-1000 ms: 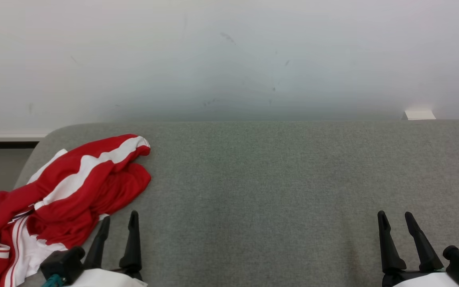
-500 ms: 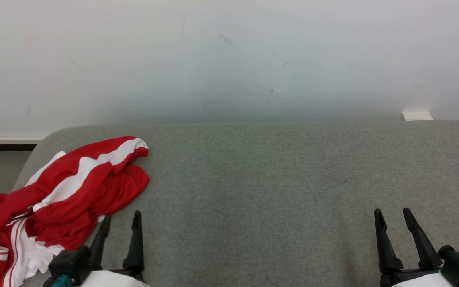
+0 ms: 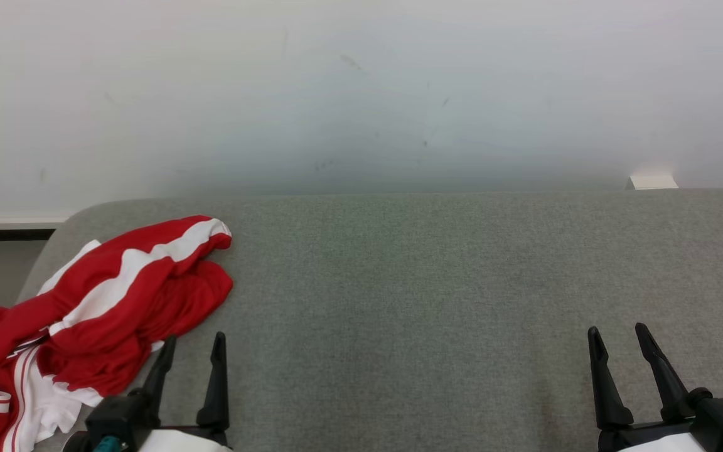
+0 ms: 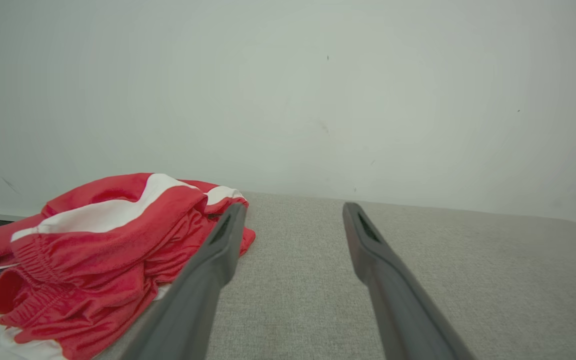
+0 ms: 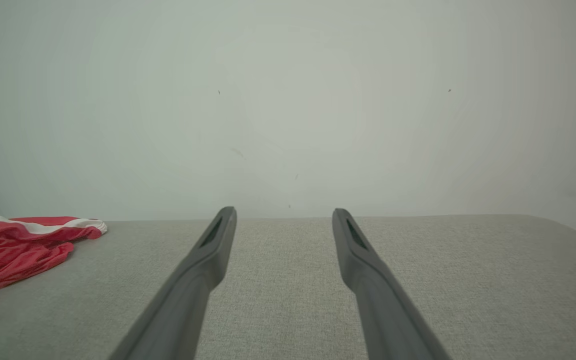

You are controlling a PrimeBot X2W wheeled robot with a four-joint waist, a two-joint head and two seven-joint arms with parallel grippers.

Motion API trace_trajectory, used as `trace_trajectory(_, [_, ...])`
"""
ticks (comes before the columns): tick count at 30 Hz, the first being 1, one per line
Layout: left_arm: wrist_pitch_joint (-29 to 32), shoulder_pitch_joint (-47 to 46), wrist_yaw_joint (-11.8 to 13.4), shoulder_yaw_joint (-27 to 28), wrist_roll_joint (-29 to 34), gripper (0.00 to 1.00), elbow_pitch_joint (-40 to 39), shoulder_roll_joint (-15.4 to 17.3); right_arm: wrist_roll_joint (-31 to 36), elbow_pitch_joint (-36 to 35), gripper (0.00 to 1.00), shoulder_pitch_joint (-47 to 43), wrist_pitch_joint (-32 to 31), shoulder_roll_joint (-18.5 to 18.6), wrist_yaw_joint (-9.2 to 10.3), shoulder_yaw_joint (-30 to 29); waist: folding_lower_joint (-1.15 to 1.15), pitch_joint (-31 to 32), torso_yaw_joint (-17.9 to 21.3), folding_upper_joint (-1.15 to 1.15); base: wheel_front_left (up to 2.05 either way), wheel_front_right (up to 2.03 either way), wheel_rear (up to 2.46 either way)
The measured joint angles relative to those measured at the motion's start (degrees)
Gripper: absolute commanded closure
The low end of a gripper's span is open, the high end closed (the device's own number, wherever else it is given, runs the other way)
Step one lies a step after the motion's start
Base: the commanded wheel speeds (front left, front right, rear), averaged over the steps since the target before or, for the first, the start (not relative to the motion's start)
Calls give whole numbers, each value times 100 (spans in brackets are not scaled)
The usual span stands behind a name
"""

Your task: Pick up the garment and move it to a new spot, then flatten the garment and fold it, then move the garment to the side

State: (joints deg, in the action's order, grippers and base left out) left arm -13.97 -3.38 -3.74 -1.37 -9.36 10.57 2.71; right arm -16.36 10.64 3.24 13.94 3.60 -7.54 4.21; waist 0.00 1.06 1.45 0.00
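A crumpled red garment [image 3: 110, 301] with white stripes lies bunched at the left end of the grey fabric surface [image 3: 437, 282]; it also appears as the garment [image 4: 93, 240] left of my fingers and the garment [image 5: 23, 242] far left. My left gripper [image 3: 193, 344] stands open just right of the cloth's near edge, its left finger [image 4: 208, 260] beside the fabric, nothing between the fingers. My right gripper [image 3: 617, 334] is open too, over bare surface at the lower right, far from the garment.
A pale wall [image 3: 361, 94] rises right behind the grey surface. The surface's rounded left corner [image 3: 66, 220] drops to a floor strip and dark baseboard. A small white object [image 3: 650, 182] sits at the back right edge.
The whole picture has shifted slightly, so the camera moved. Both grippers have crept a little up the view; the garment lies as before.
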Motion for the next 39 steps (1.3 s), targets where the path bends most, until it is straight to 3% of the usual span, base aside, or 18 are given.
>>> trace_trajectory(10, [-111, 9, 27, -46, 349, 0, 2, 0, 326, -30, 0, -11, 111, -14, 0, 24, 0, -5, 19, 0, 0, 0, 0])
trace_trajectory(39, [-115, -7, 77, -67, 301, 0, 18, 0, 258, 29, 0, -17, 121, -48, 0, 23, 0, 8, -31, 0, 0, 0, 0])
